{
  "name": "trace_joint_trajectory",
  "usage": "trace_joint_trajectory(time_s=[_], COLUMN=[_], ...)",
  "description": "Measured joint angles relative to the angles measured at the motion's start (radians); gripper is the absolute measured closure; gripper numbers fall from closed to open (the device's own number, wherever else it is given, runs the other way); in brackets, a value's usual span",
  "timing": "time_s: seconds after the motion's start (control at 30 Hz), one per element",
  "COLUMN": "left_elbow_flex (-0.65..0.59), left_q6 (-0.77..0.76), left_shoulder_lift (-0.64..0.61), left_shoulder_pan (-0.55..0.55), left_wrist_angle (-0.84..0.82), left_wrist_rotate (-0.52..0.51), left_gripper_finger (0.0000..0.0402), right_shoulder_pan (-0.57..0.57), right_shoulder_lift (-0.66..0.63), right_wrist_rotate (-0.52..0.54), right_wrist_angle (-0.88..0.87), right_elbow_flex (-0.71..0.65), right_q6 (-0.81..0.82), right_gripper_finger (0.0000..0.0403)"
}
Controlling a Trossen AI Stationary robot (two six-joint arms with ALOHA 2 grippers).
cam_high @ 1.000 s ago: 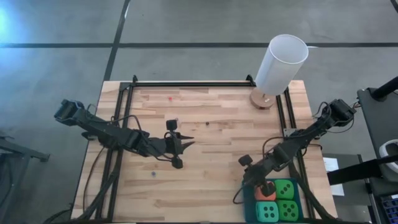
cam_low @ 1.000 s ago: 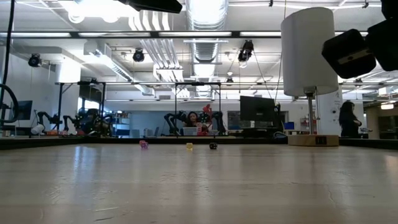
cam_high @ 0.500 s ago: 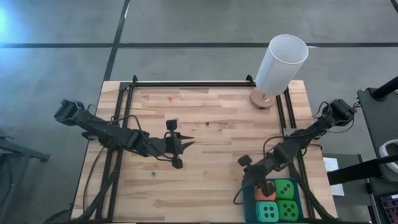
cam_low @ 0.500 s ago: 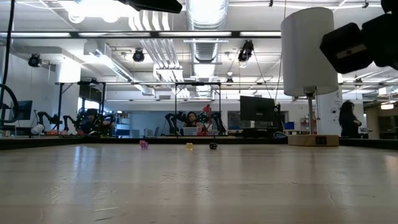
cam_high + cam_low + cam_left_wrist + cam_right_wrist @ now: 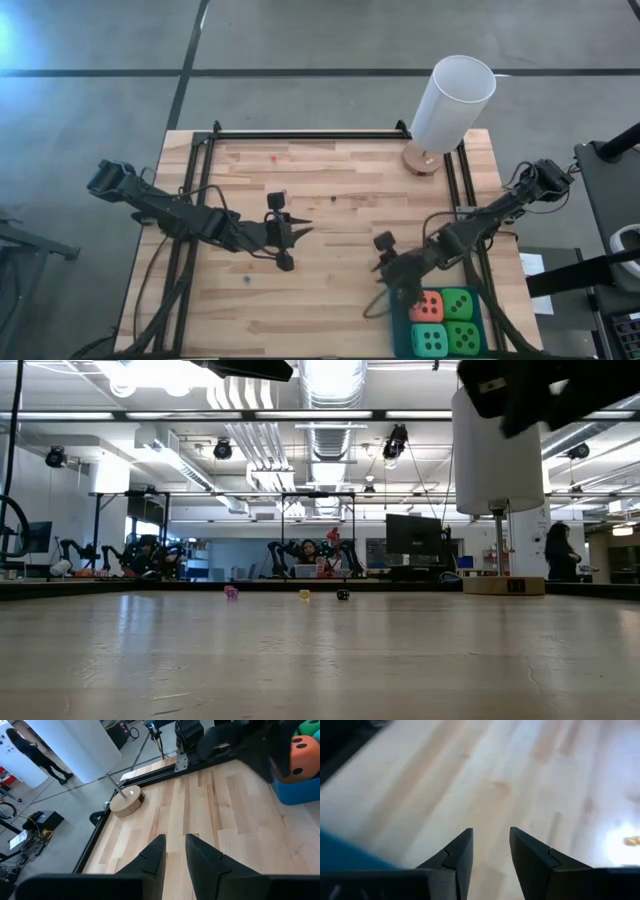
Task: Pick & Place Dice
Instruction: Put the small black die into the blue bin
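Observation:
Four dice sit side by side in a blue tray [image 5: 400, 335] at the table's near right: an orange-red one [image 5: 430, 305], a green one [image 5: 460, 303], a turquoise one [image 5: 430, 339] and a second green one [image 5: 463, 338]. My right gripper [image 5: 402, 288] hovers just left of the tray's far left corner. It is open [image 5: 491, 840] with bare wood between its fingers. My left gripper [image 5: 302, 232] waits over the table's middle with a narrow empty gap [image 5: 175, 845]. The left wrist view shows the orange-red die [image 5: 300, 750] in the tray, behind my right arm.
A tall white cylinder [image 5: 452, 103] on a round wooden base [image 5: 422, 160] stands at the far right corner. Black rails [image 5: 205, 180] run along the left, far and right sides. A few tiny coloured specks [image 5: 304, 595] lie scattered over the table. Open wood lies between the two grippers.
My right gripper has risen from over the orange-red die and gone toward the table's left and far edges, tipping as it went. The die stays in the tray and now shows whole in the high view.

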Motion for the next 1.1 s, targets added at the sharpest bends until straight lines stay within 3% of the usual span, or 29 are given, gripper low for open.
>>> trace_joint_trajectory(time_s=[0.33,0.53,0.77,1.1], left_elbow_flex=[0.0,0.0,0.0,0.0], left_q6=[-0.006,-0.026,-0.026,-0.026], left_shoulder_lift=[0.0,0.0,0.0,0.0], left_shoulder_pan=[0.0,0.004,0.005,0.005], left_wrist_angle=[-0.007,-0.043,-0.034,-0.034], left_wrist_rotate=[0.0,0.0,0.0,0.0], left_gripper_finger=[0.0323,0.0323,0.0323,0.0323], right_shoulder_pan=[-0.196,-0.324,-0.457,-0.52], right_shoulder_lift=[0.0,0.0,0.015,0.129], right_wrist_rotate=[0.014,0.012,0.014,0.012], right_wrist_angle=[0.016,0.21,0.289,0.459], right_elbow_flex=[-0.063,-0.127,-0.131,-0.131], right_q6=[-0.005,-0.01,0.068,0.064], right_gripper_finger=[0.0282,0.0293,0.0297,0.0255])
